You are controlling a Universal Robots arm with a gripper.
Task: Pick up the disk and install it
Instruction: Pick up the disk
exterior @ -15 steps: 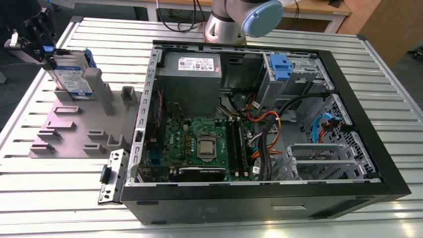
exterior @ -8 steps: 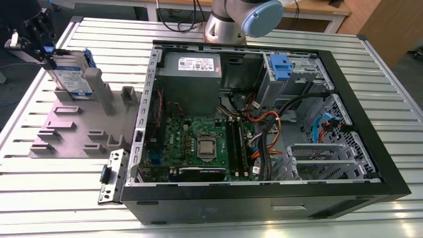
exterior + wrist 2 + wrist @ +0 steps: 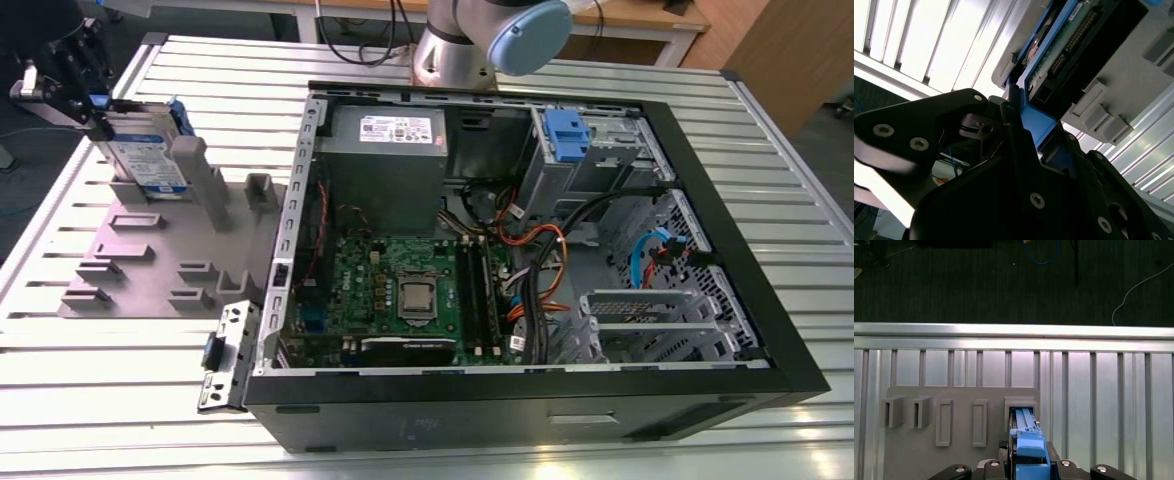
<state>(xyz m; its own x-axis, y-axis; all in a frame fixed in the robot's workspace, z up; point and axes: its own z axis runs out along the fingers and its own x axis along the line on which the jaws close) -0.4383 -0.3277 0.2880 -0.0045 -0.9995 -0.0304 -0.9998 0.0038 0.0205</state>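
Over the grey holder (image 3: 154,255) at the exterior view's left, my gripper (image 3: 1026,117) pinches the blue frame of the disk (image 3: 144,155), which stands upright in its slot, well apart from the open computer case (image 3: 771,300). To do this well, I judge the pull should run straight along the slot, with the grip firm and square, so the frame neither binds against the holder's walls nor twists.

The arm (image 3: 467,40) stands at the far edge of the table (image 3: 120,400). The gripper (image 3: 78,85) is positioned over the far corner on the exterior view's left, pointing downward, fingers (image 3: 1016,127) closed on the disk (image 3: 144,155).
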